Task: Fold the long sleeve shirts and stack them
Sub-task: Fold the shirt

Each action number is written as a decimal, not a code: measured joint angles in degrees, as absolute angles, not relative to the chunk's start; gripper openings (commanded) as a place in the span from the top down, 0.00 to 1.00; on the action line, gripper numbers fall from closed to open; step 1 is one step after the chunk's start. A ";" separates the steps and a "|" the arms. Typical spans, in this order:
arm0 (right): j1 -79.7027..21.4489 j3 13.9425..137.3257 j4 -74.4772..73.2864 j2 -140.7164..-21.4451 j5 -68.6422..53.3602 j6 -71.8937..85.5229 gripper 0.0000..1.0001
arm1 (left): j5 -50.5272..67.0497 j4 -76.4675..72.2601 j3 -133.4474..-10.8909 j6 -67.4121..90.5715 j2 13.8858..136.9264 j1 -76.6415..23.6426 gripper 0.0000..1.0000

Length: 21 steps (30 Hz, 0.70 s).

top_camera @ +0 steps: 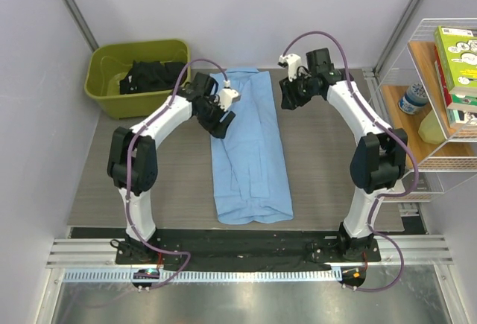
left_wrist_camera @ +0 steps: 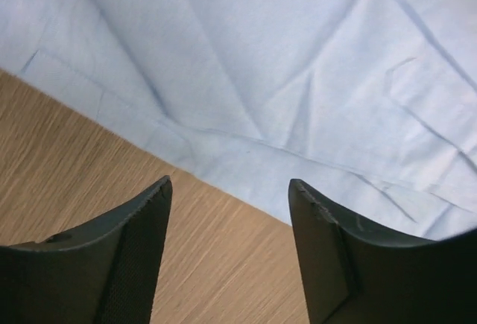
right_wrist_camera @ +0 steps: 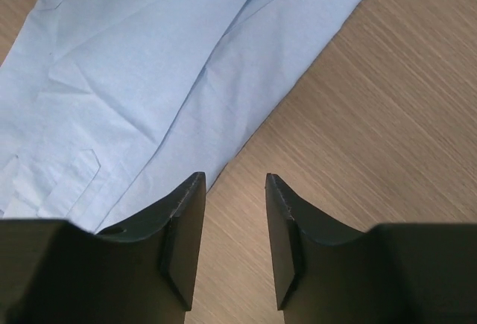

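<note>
Wood-grain table [top_camera: 320, 175] between pale walls, seen from above and behind the arms; the left gripper [top_camera: 221, 124] hangs over the left edge of the long sleeve shirt [top_camera: 250, 153], toward its far end, at about 10 o'clock from the cloth's middle; in the left wrist view this gripper [left_wrist_camera: 227, 182] has its dark fingers [left_wrist_camera: 134, 249] set wide apart with nothing between them, the hem of the shirt [left_wrist_camera: 283, 78] crossing just beyond the tips and bare wood filling the 8 o'clock side; whether the tips touch the cloth cannot be told; the right gripper [top_camera: 289, 99] sits just off the shirt's far right corner, at about 1 o'clock from its middle, over bare table; its own camera shows the right gripper [right_wrist_camera: 235, 176] with a narrower gap, also holding nothing, the light blue shirt [right_wrist_camera: 149, 63] spreading toward 10 o'clock with its edge ending just beside the left finger [right_wrist_camera: 179, 242] and wood grain toward 2 o'clock; the shirt itself lies flat in a long narrow strip down the table's centre, running from 12 to 6 o'clock, with creases and a seamed flap visible; at 10 o'clock on the table stands an olive green bin [top_camera: 104, 93] holding dark clothing [top_camera: 153, 74]; at 3 o'clock, off the table, a white wire shelf [top_camera: 440, 167] carries a green printed box [top_camera: 456, 48] whose lettering is too small to read, a blue-capped bottle [top_camera: 411, 99] and a pale yellow container [top_camera: 432, 126].
</note>
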State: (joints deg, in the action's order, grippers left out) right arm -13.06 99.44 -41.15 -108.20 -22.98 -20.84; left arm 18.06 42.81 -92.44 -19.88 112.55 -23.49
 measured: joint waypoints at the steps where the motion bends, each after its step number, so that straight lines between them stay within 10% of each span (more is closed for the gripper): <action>1: -13.15 98.54 -41.25 -107.50 -23.35 -21.04 0.59 | 18.83 43.03 -92.49 -19.90 111.61 -23.86 0.39; 21: -13.43 90.83 -40.88 -105.60 -25.21 -19.42 0.57 | 14.90 52.23 -108.38 -19.94 130.98 -23.46 0.56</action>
State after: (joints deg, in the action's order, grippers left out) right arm -13.43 90.83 -40.88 -105.60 -25.21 -19.42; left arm 14.90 52.23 -108.38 -19.94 130.98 -23.46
